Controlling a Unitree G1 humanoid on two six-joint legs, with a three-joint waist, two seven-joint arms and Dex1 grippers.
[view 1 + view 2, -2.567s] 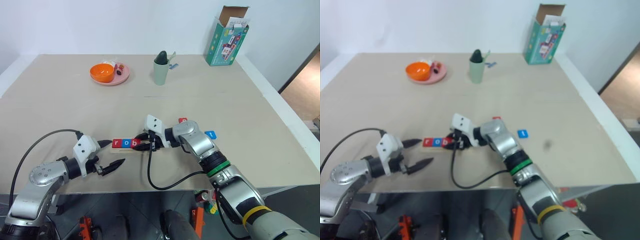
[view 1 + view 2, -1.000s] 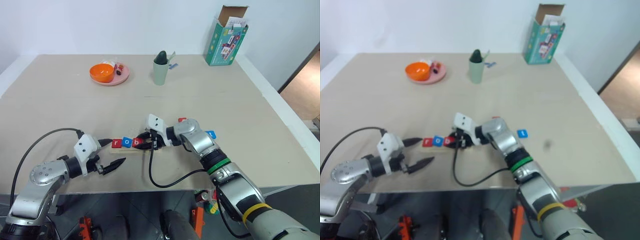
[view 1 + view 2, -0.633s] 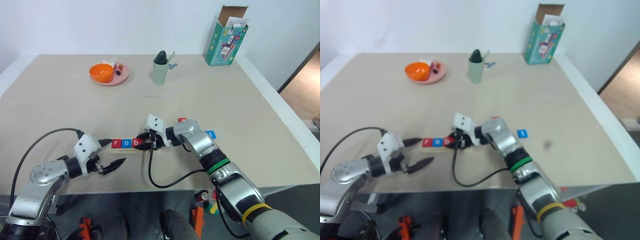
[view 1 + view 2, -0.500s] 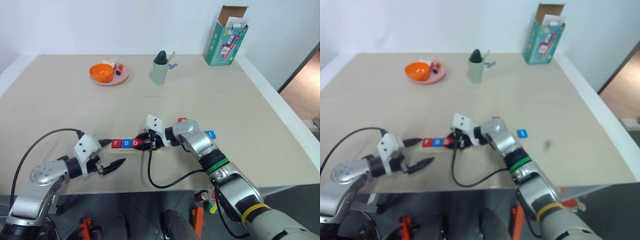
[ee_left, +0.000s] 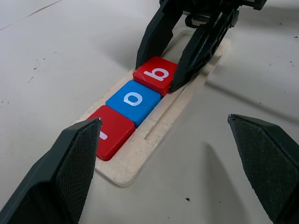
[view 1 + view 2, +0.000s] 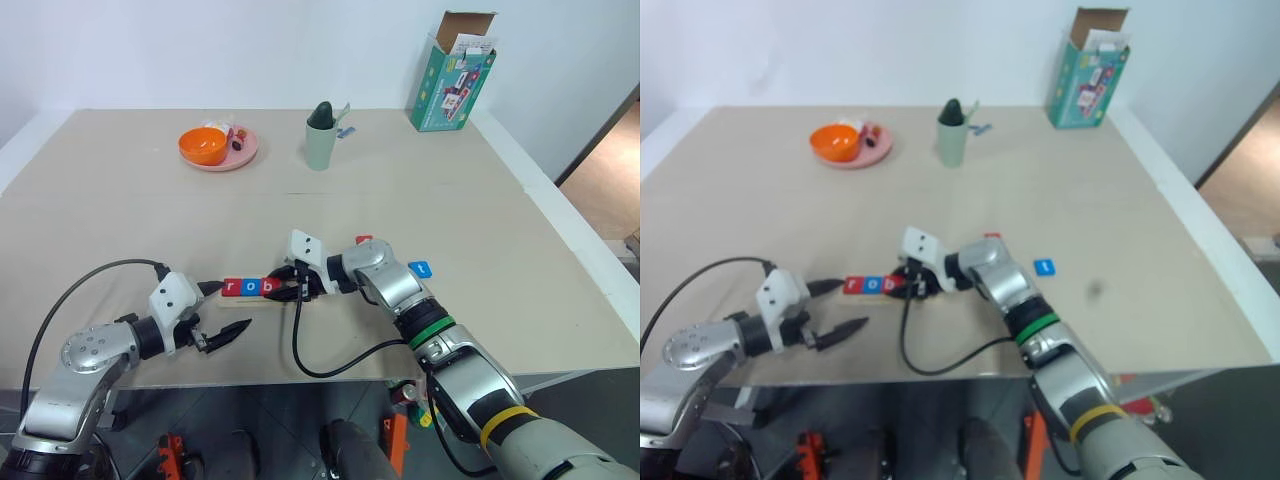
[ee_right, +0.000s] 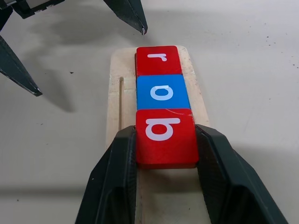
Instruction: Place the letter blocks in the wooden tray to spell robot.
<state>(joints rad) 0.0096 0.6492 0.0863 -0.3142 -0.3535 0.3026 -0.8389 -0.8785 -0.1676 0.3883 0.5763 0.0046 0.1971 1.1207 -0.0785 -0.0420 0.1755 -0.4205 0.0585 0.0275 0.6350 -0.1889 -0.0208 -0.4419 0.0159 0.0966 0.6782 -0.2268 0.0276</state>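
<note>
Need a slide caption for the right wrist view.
Right hand brackets the red b block on the tray, in front of blue o and red r.

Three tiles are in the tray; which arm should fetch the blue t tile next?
Right. The blue t tile lies beside the right arm, well to the right of the right gripper, which flanks the b tile. The left gripper hangs open at the wooden tray's left end.

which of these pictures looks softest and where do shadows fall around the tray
Right eye view is softest, hazy throughout. Left eye view is crisper. In the right wrist view the b block is sharp, and shadows spread on the table beside the tray. In the left wrist view the left claw looms sharp.
</note>
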